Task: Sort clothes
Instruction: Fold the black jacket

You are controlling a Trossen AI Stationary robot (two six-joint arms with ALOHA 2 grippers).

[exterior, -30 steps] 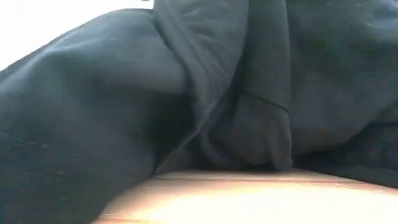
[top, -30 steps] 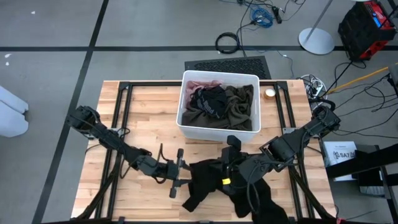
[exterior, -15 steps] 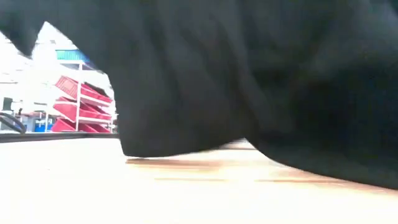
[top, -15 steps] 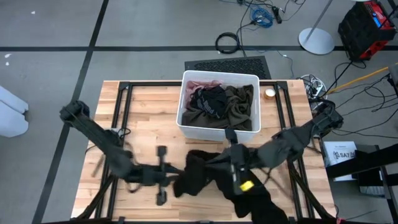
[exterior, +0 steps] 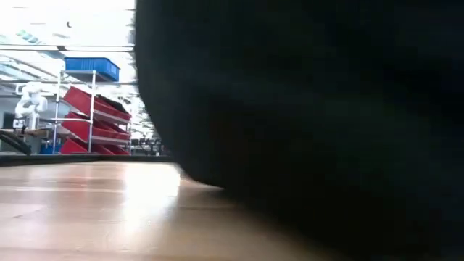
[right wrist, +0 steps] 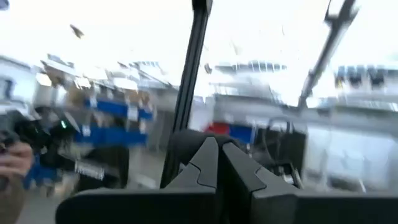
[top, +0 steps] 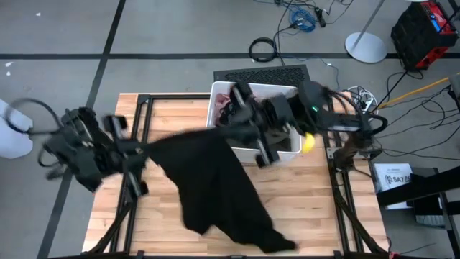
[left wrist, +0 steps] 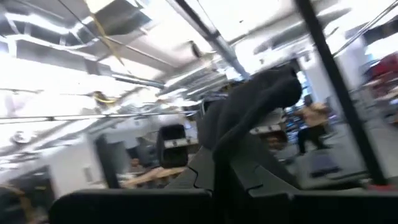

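The left gripper [top: 138, 147] is seen at about 9 o'clock on the table [top: 302, 194], raised above its left edge, fingers pressed together on one corner of the black garment [top: 219, 191]. In the left wrist view the closed fingers [left wrist: 239, 171] are seen pinching a bunched fold of that dark cloth, which rises above them.

The right gripper [top: 241, 122] is positioned at about 12 o'clock, over the front-left corner of the white bin [top: 287, 147], jaws likewise clamped on the opposite upper corner of the black garment. In the right wrist view the fingertips [right wrist: 214, 165] are seen meeting, with dark fabric caught behind them.

The garment is held stretched between the two grippers and hangs down toward 6 o'clock, its lower hem trailing on the wood near the front edge. In the low view most of the frame is filled by it.

The bin stands at 12 o'clock. Olive-green cloth [top: 284, 114] is partly visible inside, behind the right arm; pinkish and black cloth shows at the left end.
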